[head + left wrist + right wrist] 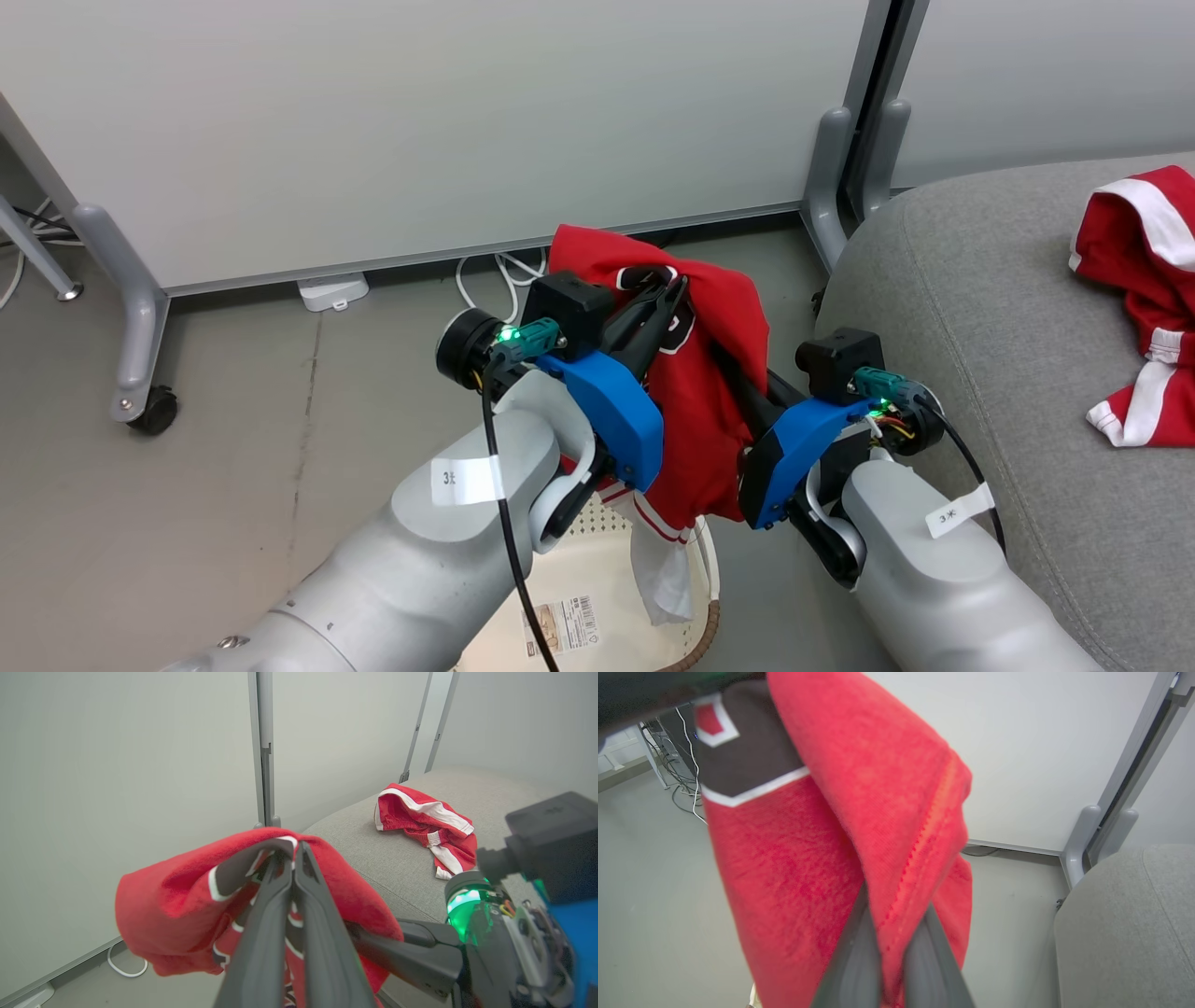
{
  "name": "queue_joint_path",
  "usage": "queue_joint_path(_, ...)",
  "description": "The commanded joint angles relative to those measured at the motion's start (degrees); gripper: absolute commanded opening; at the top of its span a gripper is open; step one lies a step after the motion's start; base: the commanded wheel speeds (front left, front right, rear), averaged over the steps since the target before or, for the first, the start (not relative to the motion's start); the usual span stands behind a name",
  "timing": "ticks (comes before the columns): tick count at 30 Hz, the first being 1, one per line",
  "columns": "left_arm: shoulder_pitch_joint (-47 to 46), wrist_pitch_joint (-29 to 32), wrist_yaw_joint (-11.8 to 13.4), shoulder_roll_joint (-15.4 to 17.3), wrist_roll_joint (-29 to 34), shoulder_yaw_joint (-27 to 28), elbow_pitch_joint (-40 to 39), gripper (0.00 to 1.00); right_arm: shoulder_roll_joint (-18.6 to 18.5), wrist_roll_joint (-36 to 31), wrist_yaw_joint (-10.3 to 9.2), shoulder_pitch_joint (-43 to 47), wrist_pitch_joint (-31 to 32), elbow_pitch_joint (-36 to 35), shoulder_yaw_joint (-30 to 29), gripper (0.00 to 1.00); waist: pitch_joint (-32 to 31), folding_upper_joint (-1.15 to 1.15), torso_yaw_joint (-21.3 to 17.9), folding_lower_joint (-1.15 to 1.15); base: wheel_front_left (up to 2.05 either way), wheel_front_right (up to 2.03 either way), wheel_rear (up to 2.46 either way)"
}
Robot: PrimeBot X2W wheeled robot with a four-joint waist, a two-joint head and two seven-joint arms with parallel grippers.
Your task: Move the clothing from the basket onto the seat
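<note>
The red jersey hangs in the air between my two grippers, above the cream basket at the bottom of the head view. My left gripper is shut on the jersey's top fold, seen close up as fingertips pinching red cloth. My right gripper reaches in from the right, and its fingertips are buried in the cloth. In its wrist view a fold of the jersey passes between its shut fingers. The red shorts lie crumpled on the grey seat.
White partition panels on grey wheeled feet stand behind the basket, with white cables on the floor beneath them. The seat's rounded edge lies just right of my right arm. Grey floor spreads to the left.
</note>
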Motion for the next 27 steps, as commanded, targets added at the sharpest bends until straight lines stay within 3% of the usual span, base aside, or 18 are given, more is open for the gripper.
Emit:
queue_joint_path(1,0.40,-0.28,0.23,0.01,0.10,0.45,0.12,0.00,0.09,0.67,0.01,-1.09,-0.48,0.35,0.33,0.00,0.00,0.00,-0.05,0.00,0.00,0.00,0.00)
queue_joint_path(9,0.76,-0.28,0.22,0.02,0.29,0.64,0.36,0.01,0.08,2.05,0.01,-1.73,-0.86,1.43,1.80,0.00,-0.37,0.00,-0.12,0.00,0.00,0.00,0.00)
queue_joint_path(10,0.77,-0.28,0.18,0.01,0.29,0.60,0.38,0.13,0.08,2.25,0.01,-1.80,-0.91,1.47,1.99,0.00,-0.41,0.00,-0.12,0.00,0.00,0.00,0.00)
queue_joint_path(11,0.78,-0.28,0.14,0.01,0.32,0.55,0.41,0.38,0.08,2.38,0.01,-1.86,-0.94,1.52,2.14,0.00,-0.44,0.00,-0.12,0.00,0.00,0.00,0.00)
queue_joint_path(12,0.75,-0.28,0.14,0.01,0.35,0.53,0.43,0.50,0.08,2.44,0.01,-1.95,-0.97,1.57,2.26,0.00,-0.43,0.00,-0.11,0.00,0.00,0.00,0.00)
queue_joint_path(13,0.72,-0.28,0.20,0.01,0.43,0.56,0.41,0.93,0.08,2.58,0.01,-2.05,-0.94,1.62,2.35,0.00,-0.42,0.00,-0.11,0.00,0.00,0.00,0.00)
queue_joint_path(14,0.76,-0.28,0.29,0.01,0.49,0.60,0.39,1.00,0.08,2.73,0.01,-2.12,-0.94,1.67,2.41,0.00,-0.40,0.00,-0.11,0.00,0.00,0.00,0.00)
queue_joint_path(27,2.58,-0.27,0.21,0.03,3.35,3.76,-0.39,1.00,0.08,1.89,0.01,-1.93,-1.01,0.78,0.95,0.00,-0.20,0.00,0.20,0.00,0.00,0.00,0.00)
